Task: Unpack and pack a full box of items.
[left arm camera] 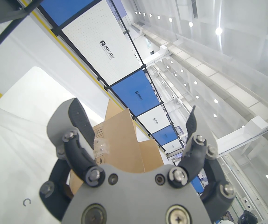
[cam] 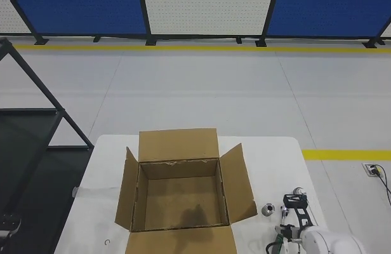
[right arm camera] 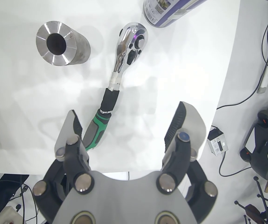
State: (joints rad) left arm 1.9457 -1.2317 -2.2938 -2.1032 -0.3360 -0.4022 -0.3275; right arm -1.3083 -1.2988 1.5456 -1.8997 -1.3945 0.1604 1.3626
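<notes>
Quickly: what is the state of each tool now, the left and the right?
Left tool: open, holding nothing.
Right tool: open, holding nothing.

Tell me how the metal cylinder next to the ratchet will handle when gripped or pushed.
The metal cylinder looks thick-walled, so it is probably heavy for its size and rigid. Its smooth side may slip in the right claw. Standing on end it seems stable, but tipped over it would likely roll.
</notes>
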